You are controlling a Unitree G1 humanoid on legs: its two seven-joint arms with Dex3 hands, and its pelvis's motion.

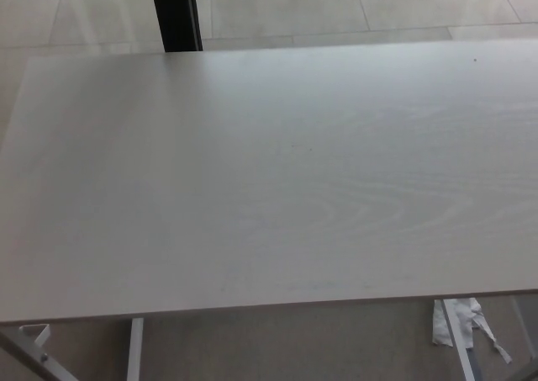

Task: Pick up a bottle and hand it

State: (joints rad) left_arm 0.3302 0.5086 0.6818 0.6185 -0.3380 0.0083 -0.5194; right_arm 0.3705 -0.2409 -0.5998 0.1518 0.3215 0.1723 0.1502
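Nearly the whole head view is filled by the bench (pixel 269 179), a pale top with faint wood grain, and every other thing is best placed against it. Below its near-left corner a white leg and brace of the frame (pixel 34 347) can be made out. Beyond its far edge, left of centre, a dark upright post (pixel 175 13) is seen standing on the light tiled floor (pixel 336 2) — what the post belongs to cannot be told. Below the near edge, toward the right, a crumpled white scrap (pixel 458 320) is seen lying by another leg; whether it is paper or cloth cannot be told.

No bottle is seen anywhere on the bench, nor beside or under it, so the task's thing must be counted as out of view. Neither the left hand nor the right hand is shown, and nothing can be said of whether either is wide, narrow or holding something. No person is in view to whom anything could be handed.

It may be judged that the camera is aimed down at the bench because the work is meant to be done there. From these things alone, the task is judged to be either not yet started or already over — which of the two cannot be decided. If a pick-up is to come, a bottle would first have to be found or brought within view.
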